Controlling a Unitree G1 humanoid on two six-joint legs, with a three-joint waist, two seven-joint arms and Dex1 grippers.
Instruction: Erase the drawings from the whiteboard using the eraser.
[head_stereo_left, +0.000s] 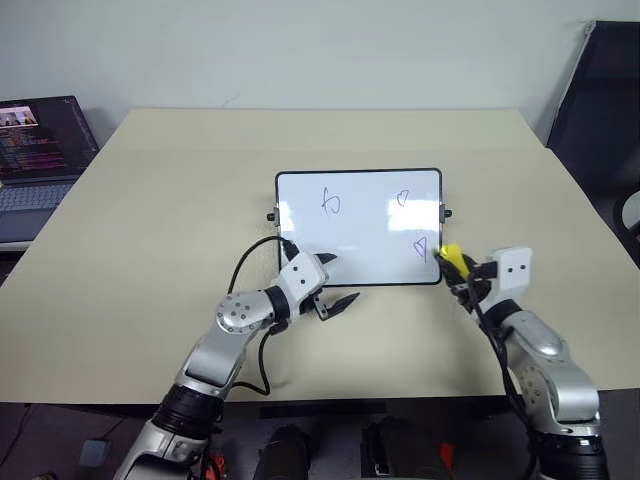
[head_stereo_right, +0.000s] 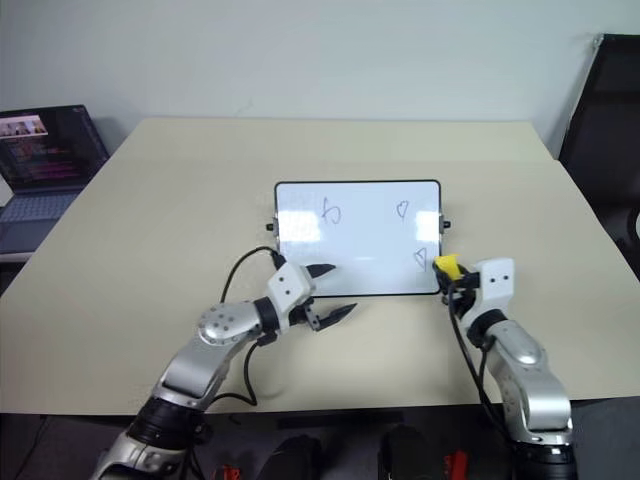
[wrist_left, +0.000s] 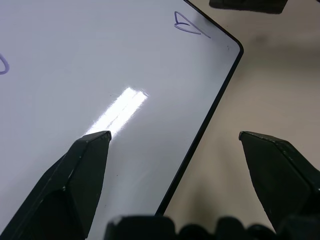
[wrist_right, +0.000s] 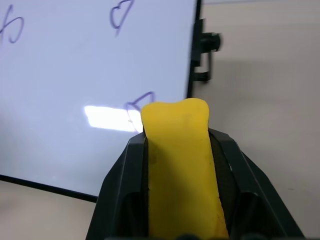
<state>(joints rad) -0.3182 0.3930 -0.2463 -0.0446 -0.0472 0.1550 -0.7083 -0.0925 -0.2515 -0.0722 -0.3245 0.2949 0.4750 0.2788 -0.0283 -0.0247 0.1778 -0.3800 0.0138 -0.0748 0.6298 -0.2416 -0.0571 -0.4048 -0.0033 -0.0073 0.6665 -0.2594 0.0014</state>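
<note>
Laptop (head_stereo_left: 40, 150) first, since we're going left to right: it sits open at the far left edge of our view, off the side of the beige table (head_stereo_left: 150, 230). Next comes our left gripper (head_stereo_left: 332, 282), hanging low over the table with its two black fingers spread wide apart and nothing between them; one fingertip sits over the whiteboard's near-left corner, the other over bare tabletop just off the near edge. A black cable (head_stereo_left: 245, 265) loops off that wrist. The whiteboard (head_stereo_left: 360, 215) lies flat in the middle of the table, black frame, a little knob on each short side. All three of the drawings (head_stereo_left: 331, 202) are on it in blue: a loopy squiggle left of centre, a small heart toward the far right, and a triangle-ish one at the near-right corner. Then our right gripper (head_stereo_left: 452, 262), clamped tight on the eraser (wrist_right: 177, 165), hovering right at that near-right corner. From the wrist camera the yellow block pokes out between the fingers, its tip right by the triangle scribble; can't tell if it's touching the board.
</note>
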